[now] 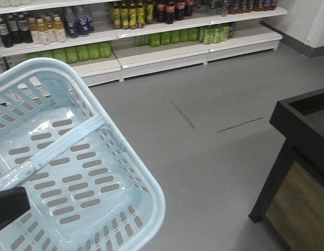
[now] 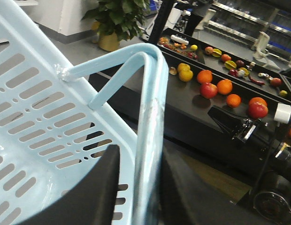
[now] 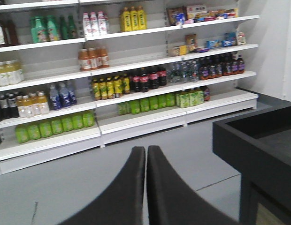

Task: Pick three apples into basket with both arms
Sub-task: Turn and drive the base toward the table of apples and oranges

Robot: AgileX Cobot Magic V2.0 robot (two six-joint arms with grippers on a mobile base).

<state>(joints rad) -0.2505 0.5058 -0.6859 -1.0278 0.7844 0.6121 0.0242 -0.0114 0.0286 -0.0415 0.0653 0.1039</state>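
Note:
The pale blue basket fills the lower left of the front view and holds nothing. Its flat handle runs between the two fingers of my left gripper, which is shut on it. Red apples lie among oranges on the black fruit table in the left wrist view, well beyond the basket. From here I cannot tell the maroon ones from the brighter ones. My right gripper is shut on nothing and hangs above the grey floor, facing the shelves.
White shelves of bottled drinks line the far wall. A black display table stands at the right. A potted plant sits beyond the fruit table. Part of a black arm with cables hangs over that table.

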